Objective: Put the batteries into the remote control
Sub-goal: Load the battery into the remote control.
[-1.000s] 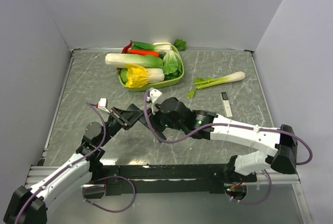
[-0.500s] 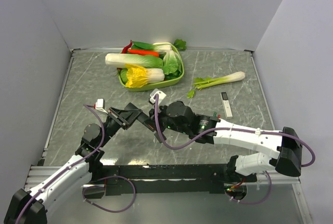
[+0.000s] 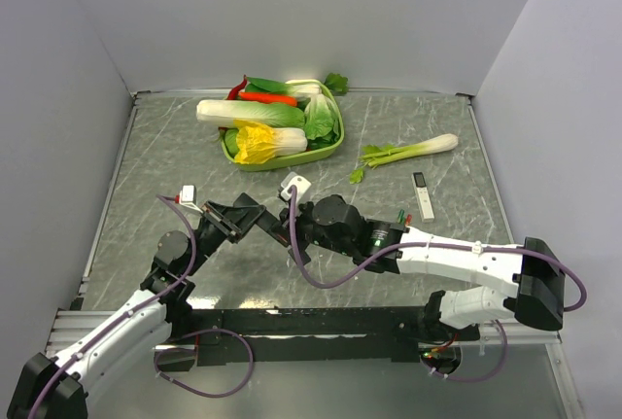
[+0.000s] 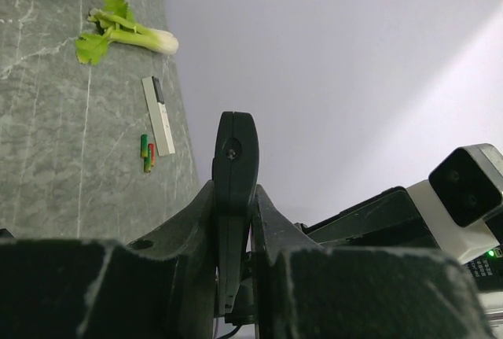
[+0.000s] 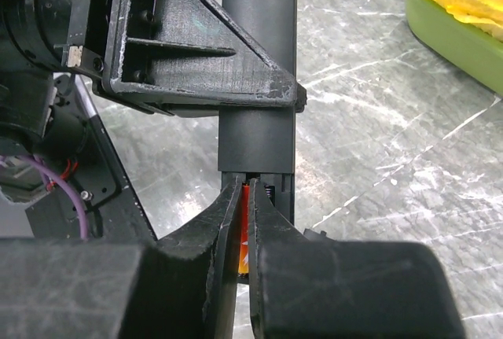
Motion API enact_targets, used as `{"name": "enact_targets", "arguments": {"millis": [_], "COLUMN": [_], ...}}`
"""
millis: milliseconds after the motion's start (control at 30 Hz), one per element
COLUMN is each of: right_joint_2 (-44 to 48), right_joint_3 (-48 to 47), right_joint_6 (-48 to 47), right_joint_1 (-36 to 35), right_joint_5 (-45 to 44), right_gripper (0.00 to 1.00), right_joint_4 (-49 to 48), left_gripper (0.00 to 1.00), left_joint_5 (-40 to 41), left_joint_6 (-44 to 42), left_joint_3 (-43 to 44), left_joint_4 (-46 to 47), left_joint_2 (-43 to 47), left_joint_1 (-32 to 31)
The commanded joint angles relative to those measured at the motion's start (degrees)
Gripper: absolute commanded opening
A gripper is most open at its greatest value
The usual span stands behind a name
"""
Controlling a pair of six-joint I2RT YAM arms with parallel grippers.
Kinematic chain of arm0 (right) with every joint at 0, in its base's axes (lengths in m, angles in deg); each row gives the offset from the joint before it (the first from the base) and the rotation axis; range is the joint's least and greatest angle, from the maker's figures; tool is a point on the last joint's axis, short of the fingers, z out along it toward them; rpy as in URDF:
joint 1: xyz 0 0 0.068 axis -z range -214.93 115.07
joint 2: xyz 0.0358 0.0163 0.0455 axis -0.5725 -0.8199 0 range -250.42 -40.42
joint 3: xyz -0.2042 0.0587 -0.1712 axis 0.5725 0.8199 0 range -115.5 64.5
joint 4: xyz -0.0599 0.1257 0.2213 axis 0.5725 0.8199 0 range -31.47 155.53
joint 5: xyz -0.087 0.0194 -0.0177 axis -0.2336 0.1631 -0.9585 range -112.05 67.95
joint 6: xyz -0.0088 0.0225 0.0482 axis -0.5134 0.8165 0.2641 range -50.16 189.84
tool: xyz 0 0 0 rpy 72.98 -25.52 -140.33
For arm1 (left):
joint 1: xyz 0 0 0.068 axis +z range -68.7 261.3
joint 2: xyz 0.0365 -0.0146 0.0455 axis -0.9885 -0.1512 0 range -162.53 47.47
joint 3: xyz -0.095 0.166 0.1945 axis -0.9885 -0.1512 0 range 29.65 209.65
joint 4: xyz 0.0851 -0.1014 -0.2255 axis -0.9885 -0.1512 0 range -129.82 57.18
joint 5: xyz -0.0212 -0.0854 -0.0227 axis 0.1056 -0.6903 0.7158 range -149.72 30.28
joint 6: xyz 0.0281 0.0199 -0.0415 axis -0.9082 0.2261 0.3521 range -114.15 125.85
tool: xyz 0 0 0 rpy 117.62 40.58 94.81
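Remote (image 4: pixel 235 150) held off desk (image 4: pixel 47 158), clamped edge-on in left jaws, closed tight on its broad faces. Right jaws closed empty, tips at red battery (image 5: pixel 244 233) lying in remote's open slot. Spare batteries (image 4: pixel 147 152) lie on desk, well apart from remote. Battery likely light, hard, slick — pinch mid-body, ends free. Remote stiff, light — grip broad faces, clear of slot.

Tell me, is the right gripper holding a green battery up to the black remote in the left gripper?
No. The right wrist view shows the right gripper is closed empty, and the battery in the remote's slot is red-orange. The right gripper is at the black remote, held by the left gripper.
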Motion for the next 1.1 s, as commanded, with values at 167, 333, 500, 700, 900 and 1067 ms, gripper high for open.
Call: {"name": "enact_targets", "arguments": {"millis": [167, 333, 500, 700, 900, 1067], "right_joint_2": [-2.90, -2.99, 0.00, 5.44, 10.72, 12.22], "right_joint_3": [3.71, 4.06, 2.58, -1.46, -4.19, -4.29], "right_joint_6": [-2.92, -0.63, 0.60, 0.43, 1.91, 5.08], "right_joint_1": [-0.87, -1.40, -1.31, -1.22, -0.96, 2.55], "right_joint_5": [0.18, -0.17, -0.43, -0.35, -1.39, -0.88], "right_gripper": [0.00, 0.14, 0.28, 0.45, 0.57, 0.68], "right_joint_4": [10.42, 7.53, 6.90, 10.15, 14.36, 19.47], "left_gripper": [0.01, 0.01, 0.01, 0.01, 0.01, 0.01], "left_joint_5": [0.50, -0.38, -1.44, -1.09, -1.43, -4.25], "left_joint_6": [2.37, 2.72, -0.70, -5.98, -9.93, -11.78], "left_joint_3": [5.52, 4.90, 5.07, 2.79, 1.12, 1.47], "left_joint_4": [13.94, 15.44, 9.83, 3.32, 0.94, 2.96], "left_joint_2": [2.52, 1.64, 2.61, 4.36, 4.19, 3.40], "left_joint_1": [0.20, 0.20, 0.20, 0.20, 0.20, 0.20]}}
